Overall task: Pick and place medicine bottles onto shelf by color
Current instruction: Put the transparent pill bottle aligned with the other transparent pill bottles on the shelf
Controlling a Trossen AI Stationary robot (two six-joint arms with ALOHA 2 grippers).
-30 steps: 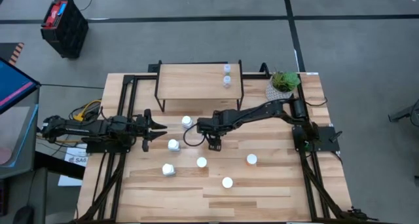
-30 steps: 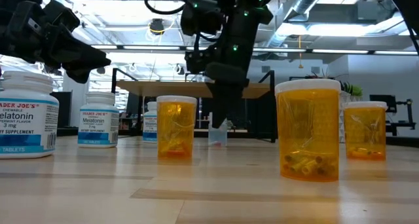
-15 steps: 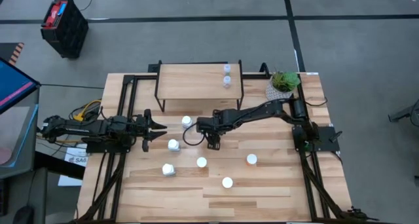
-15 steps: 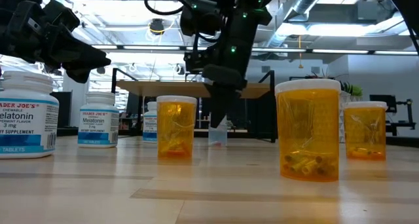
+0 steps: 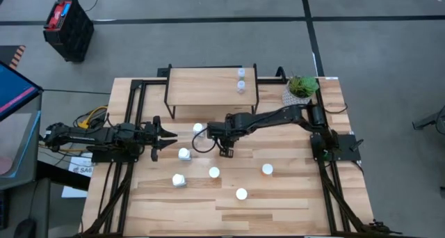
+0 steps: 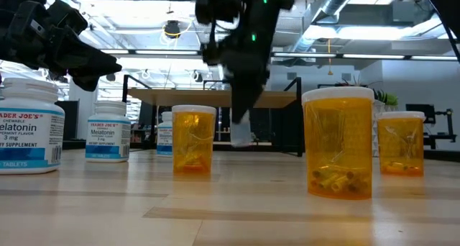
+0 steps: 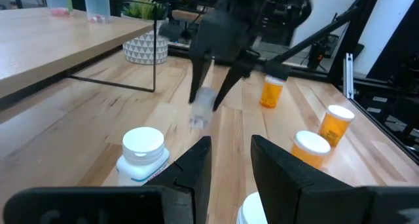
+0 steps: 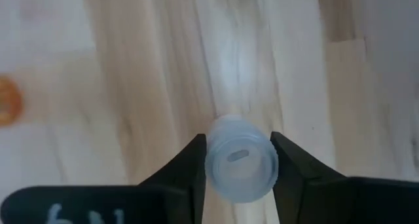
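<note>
My right gripper (image 5: 226,152) is over the middle of the table, pointing steeply down, shut on a clear pale-blue medicine bottle (image 8: 237,160) that hangs just above the tabletop (image 6: 241,135). Two more clear bottles (image 5: 241,79) stand on the shelf (image 5: 208,88) near its right end. White bottles (image 5: 184,154) stand at centre-left and orange bottles with white caps (image 5: 241,193) toward the near side. My left gripper (image 5: 167,135) waits at the table's left, level and open, touching nothing. My right gripper pinches the clear bottle by its two opposite sides (image 8: 211,164) between its two fingers (image 8: 190,168), just below the cap. The fingers come from above, slanting down. The bottle stays upright and hangs clear of the table (image 6: 241,138).
A potted green plant (image 5: 301,87) stands at the far right corner beside the shelf. A white bottle (image 5: 198,129) stands just left of my right gripper, and an orange one (image 5: 213,172) lies nearer the front. The shelf top's left half (image 5: 195,88) is bare wood.
My right gripper has shut on the clear bottle that stood between its fingers, then risen a little. The bottle has come up off the table, still upright.
</note>
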